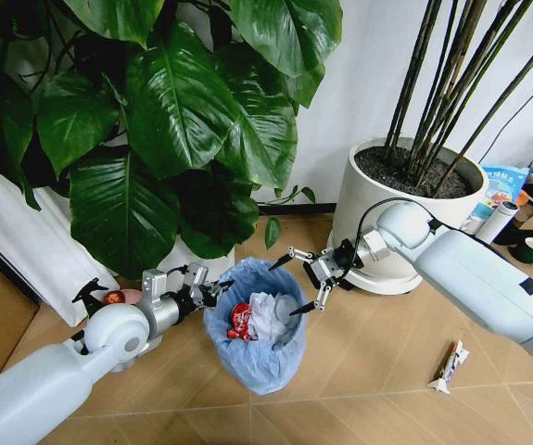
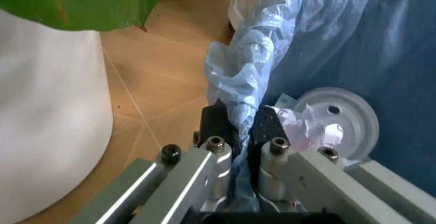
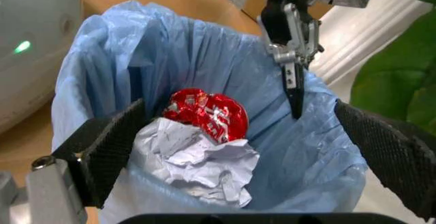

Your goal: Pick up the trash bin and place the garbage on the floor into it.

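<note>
Herringbone floor (image 1: 359, 380), left hand (image 1: 212, 289) gripping trash bin (image 1: 252, 357)

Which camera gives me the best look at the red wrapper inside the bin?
The right wrist view: the crumpled red foil wrapper lies unobstructed beside the white paper wads. The head view shows it small. In the left wrist view I cannot make it out.

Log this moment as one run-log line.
left tool: shut on trash bin rim | right tool: open above bin | inside: red wrapper, paper wad | floor: tube-like wrapper
</note>
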